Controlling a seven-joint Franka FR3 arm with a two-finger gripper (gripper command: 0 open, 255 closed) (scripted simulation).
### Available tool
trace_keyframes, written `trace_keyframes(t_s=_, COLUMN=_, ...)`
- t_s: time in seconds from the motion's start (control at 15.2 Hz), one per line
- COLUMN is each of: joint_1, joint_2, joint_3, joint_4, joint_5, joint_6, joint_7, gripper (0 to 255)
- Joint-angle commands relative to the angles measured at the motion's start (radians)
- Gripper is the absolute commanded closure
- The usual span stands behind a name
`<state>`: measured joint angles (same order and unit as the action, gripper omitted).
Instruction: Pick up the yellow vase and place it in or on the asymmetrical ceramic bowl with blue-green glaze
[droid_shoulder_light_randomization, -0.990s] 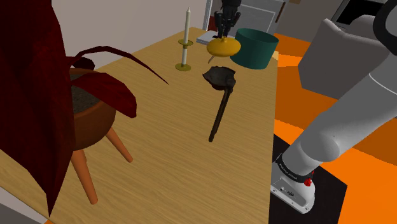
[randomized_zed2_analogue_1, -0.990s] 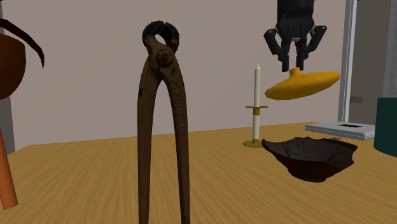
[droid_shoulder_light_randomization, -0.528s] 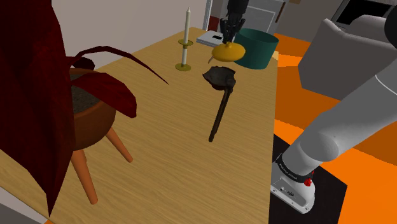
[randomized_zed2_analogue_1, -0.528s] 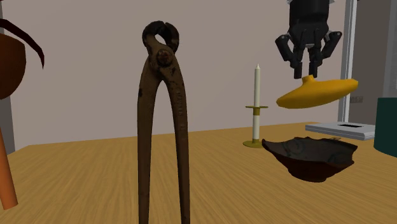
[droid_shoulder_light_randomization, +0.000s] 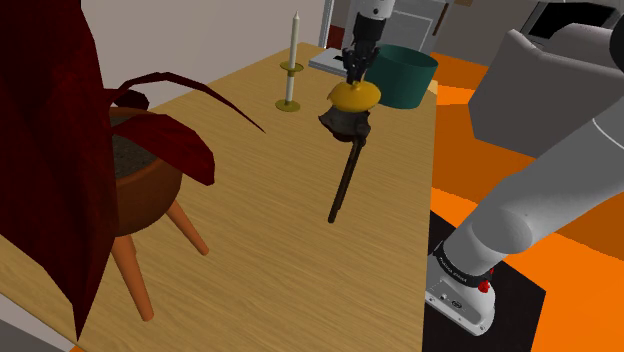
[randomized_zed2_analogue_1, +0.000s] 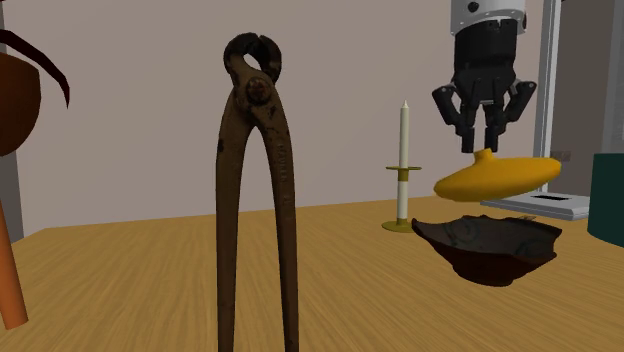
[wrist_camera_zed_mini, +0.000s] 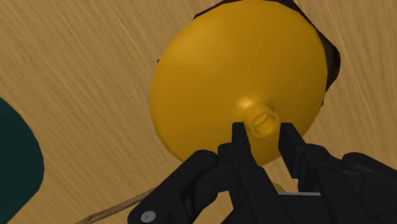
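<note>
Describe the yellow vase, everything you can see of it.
The yellow vase is plain orange-yellow, with a squat, disc-like body, a short narrow neck and an open mouth. The pincer is shut on that neck, so the vase hangs in the air, tilted in the second exterior view. It is right above the dark jagged bowl, with a small gap between them.

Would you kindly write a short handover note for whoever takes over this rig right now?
Gripper: shut on the neck of the yellow vase, which hangs tilted in the air.
Vase: directly over the dark, irregular bowl on the wooden table, with a small gap between them.
Done: vase picked up and positioned over the bowl.
Left: lower it into the bowl, release, withdraw.
</note>
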<state>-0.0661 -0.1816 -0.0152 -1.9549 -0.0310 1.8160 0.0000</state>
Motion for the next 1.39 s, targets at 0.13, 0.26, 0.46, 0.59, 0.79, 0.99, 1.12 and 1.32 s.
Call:
trace_keyframes(t_s=0.13, joint_1=0.0, joint_2=0.004, joint_3=0.0, joint_4=-0.047, joint_5=0.0, joint_6=0.052, joint_7=0.002, gripper=255)
trace_keyframes(t_s=0.26, joint_1=0.0, joint_2=0.006, joint_3=0.0, joint_4=-0.072, joint_5=-0.001, joint_6=0.079, joint_7=0.002, gripper=255)
trace_keyframes(t_s=0.46, joint_1=0.0, joint_2=0.009, joint_3=0.0, joint_4=-0.104, joint_5=-0.001, joint_6=0.114, joint_7=0.003, gripper=255)
trace_keyframes(t_s=0.59, joint_1=0.0, joint_2=0.009, joint_3=0.0, joint_4=-0.104, joint_5=-0.001, joint_6=0.114, joint_7=0.003, gripper=255)
trace_keyframes(t_s=0.79, joint_1=0.0, joint_2=0.009, joint_3=0.0, joint_4=-0.104, joint_5=-0.001, joint_6=0.114, joint_7=0.003, gripper=255)
trace_keyframes(t_s=0.99, joint_1=0.0, joint_2=0.009, joint_3=0.0, joint_4=-0.104, joint_5=-0.001, joint_6=0.114, joint_7=0.003, gripper=0)
trace_keyframes(t_s=1.12, joint_1=0.0, joint_2=0.009, joint_3=0.0, joint_4=-0.104, joint_5=-0.001, joint_6=0.114, joint_7=0.003, gripper=0)
trace_keyframes(t_s=1.32, joint_1=0.0, joint_2=0.009, joint_3=0.0, joint_4=-0.104, joint_5=-0.001, joint_6=0.114, joint_7=0.003, gripper=0)
